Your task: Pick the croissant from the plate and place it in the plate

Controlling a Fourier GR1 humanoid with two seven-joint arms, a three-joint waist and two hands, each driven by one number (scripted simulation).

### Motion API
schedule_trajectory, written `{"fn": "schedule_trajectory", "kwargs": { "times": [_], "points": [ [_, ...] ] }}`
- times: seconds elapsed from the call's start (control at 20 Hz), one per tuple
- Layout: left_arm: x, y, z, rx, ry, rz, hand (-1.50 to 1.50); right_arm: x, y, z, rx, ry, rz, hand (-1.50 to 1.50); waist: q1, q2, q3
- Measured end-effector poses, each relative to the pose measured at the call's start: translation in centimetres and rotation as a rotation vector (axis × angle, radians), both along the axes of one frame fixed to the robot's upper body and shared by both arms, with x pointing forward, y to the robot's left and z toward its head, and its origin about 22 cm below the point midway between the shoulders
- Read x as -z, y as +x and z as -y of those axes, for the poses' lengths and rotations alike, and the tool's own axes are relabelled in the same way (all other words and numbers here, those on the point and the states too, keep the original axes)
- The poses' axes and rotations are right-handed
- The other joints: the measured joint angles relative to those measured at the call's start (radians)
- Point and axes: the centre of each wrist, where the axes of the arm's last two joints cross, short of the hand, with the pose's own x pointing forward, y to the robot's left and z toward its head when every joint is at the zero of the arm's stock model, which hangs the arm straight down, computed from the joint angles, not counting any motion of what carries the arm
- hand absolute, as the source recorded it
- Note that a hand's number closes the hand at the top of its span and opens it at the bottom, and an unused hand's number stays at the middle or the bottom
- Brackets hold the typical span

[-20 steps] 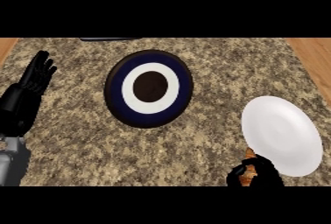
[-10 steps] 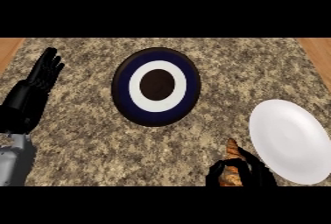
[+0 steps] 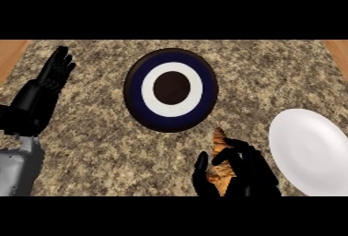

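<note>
One croissant (image 3: 219, 159), long axis upright, sits gripped in your right hand (image 3: 238, 173); the dark ringed plate (image 3: 171, 90) lies up-left, nearer it than your open left hand (image 3: 37, 99).

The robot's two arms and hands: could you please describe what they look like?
Both hands are glossy black with slender, jointed fingers: the left hand shows at the view's left, the right hand low at the right. A smooth light grey forearm shows behind the left hand. No cables or markings show.

Counter: speckled brown-and-grey granite countertop (image 3: 95, 152), filling the view.
Edges: light wooden strips (image 3: 12, 53) at both upper corners.
</note>
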Motion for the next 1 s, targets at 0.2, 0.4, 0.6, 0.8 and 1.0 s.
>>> {"fn": "schedule_trajectory", "kwargs": {
  "times": [0.2, 0.4, 0.6, 0.8, 1.0],
  "points": [
    [-0.2, 0.3, 0.5, 0.016, 0.004, 0.004, 0.00, -1.4, 2.9, -1.1, -0.032, 0.048, 0.003, 1.50, 0.018, 0.005, 0.000],
    [-0.3, 0.7, 1.1, 0.030, -0.002, 0.007, 0.00, -2.5, 6.6, -1.8, -0.035, 0.072, -0.015, 1.50, 0.028, 0.008, 0.001],
    [0.1, 0.8, 1.3, 0.041, -0.006, 0.011, 0.00, -3.0, 10.9, -2.1, -0.004, 0.070, -0.055, 1.50, 0.040, 0.011, 0.001],
    [-0.1, 1.1, 1.6, 0.053, -0.001, 0.012, 0.00, -2.9, 14.8, -2.4, 0.027, 0.056, -0.111, 1.50, 0.048, 0.013, 0.001],
    [-0.2, 1.3, 1.5, 0.057, 0.003, 0.015, 0.00, -2.5, 17.9, -2.5, 0.043, 0.067, -0.172, 1.50, 0.059, 0.015, 0.001]
  ]
}}
